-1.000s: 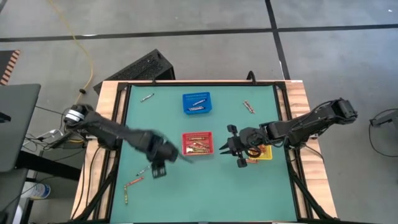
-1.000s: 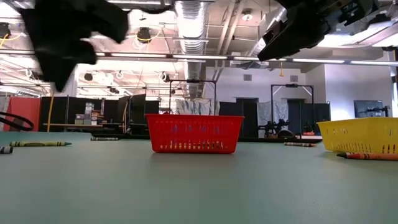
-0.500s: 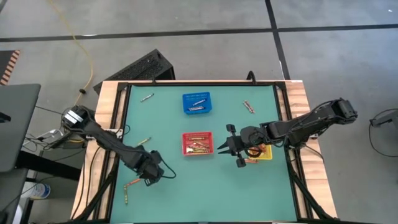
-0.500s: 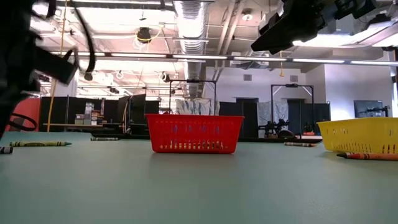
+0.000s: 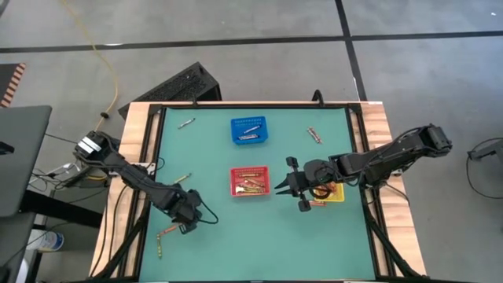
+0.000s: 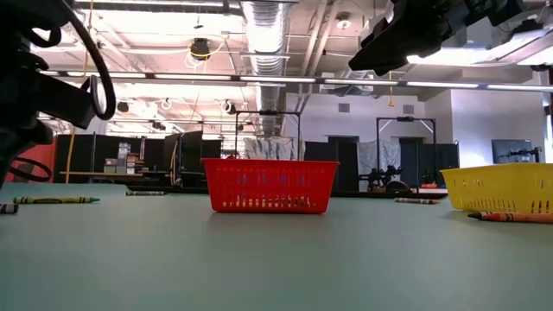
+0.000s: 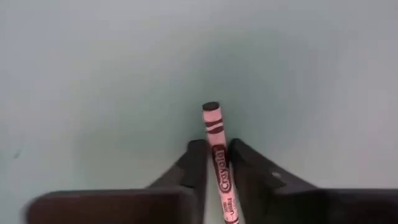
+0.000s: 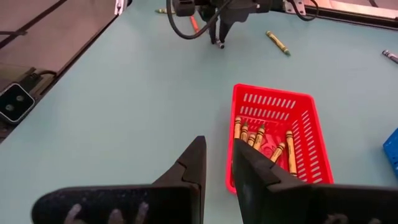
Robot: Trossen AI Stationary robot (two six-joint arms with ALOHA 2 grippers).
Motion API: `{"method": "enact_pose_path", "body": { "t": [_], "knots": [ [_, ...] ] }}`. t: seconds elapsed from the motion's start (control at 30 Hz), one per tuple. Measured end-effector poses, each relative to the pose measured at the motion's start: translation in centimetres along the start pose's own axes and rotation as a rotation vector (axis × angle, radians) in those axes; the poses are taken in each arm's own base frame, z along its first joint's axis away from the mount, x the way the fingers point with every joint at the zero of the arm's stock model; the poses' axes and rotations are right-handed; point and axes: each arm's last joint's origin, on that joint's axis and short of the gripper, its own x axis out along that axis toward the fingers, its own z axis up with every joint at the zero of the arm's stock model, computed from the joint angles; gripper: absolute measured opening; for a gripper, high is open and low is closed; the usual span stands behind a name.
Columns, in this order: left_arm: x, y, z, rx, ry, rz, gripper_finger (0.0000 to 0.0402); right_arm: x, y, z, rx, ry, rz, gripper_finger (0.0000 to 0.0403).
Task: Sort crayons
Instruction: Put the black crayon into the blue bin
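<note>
Dark crayon reads "Crayola", clamped by left end effector.

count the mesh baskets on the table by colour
blue basket: 1
red basket: 1
yellow basket: 1
total: 3
</note>
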Motion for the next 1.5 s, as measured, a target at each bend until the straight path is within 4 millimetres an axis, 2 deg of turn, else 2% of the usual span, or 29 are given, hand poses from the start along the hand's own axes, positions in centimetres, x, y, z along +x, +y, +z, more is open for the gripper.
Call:
{"method": "enact_pose_path", "body": {
  "t": [0.1, 0.27, 0.37, 0.47, 0.6, 0.73, 0.8, 0.87, 0.93, 1.03, 1.1, 1.23, 1.37, 1.5],
  "knots": [
    [-0.3, 0.0, 0.5, 0.018, -0.046, 0.010, 0.0012, 0.0, 0.0, 0.0, 0.017, 0.001, 0.000, 0.0072],
    [-1.1, 0.2, 2.5, 0.080, -0.123, 0.003, 0.0010, 0.0, 0.0, 0.0, 0.014, 0.004, 0.000, 0.0072],
    [-1.8, 1.0, 5.1, 0.123, -0.242, 0.065, 0.0009, 0.0, 0.0, -0.1, -0.016, 0.007, 0.000, 0.0072],
    [-3.5, 1.9, 8.5, 0.200, -0.315, 0.060, 0.0008, 0.0, -0.3, -0.1, -0.041, 0.007, -0.007, 0.0072],
    [-6.7, 4.7, 14.0, 0.331, -0.424, 0.040, 0.0008, 0.0, -0.8, -0.3, -0.054, 0.025, -0.024, 0.0072],
    [-10.1, 9.6, 18.8, 0.397, -0.584, -0.024, 0.0007, 0.0, -1.7, -0.7, -0.065, 0.064, -0.051, 0.0072],
    [-10.8, 12.4, 20.7, 0.394, -0.683, -0.067, 0.0007, 0.0, -2.4, -1.0, -0.082, 0.056, -0.072, 0.0072],
    [-10.6, 15.0, 22.2, 0.377, -0.755, -0.123, 0.0007, 0.1, -3.2, -1.7, -0.093, 0.045, -0.101, 0.0072],
    [-9.3, 17.1, 23.4, 0.366, -0.778, -0.166, 0.0007, 0.1, -4.3, -2.4, -0.079, 0.045, -0.139, 0.0072],
    [-7.0, 19.3, 24.9, 0.345, -0.777, -0.183, 0.0007, -0.1, -6.1, -3.3, -0.013, 0.061, -0.189, 0.0072],
    [-6.3, 20.6, 26.2, 0.338, -0.772, -0.187, 0.0007, -0.3, -7.2, -3.8, 0.043, 0.070, -0.199, 0.0072],
    [-5.7, 22.0, 28.8, 0.348, -0.746, -0.176, 0.0007, -0.8, -9.0, -4.5, 0.141, 0.088, -0.241, 0.0072],
    [-4.5, 22.4, 30.8, 0.357, -0.668, -0.186, 0.0009, -1.6, -11.1, -5.6, 0.265, 0.142, -0.337, 0.0072],
    [-4.3, 22.6, 32.2, 0.360, -0.621, -0.156, 0.0027, -3.1, -13.2, -6.7, 0.426, 0.261, -0.458, 0.0072]
  ]
}}
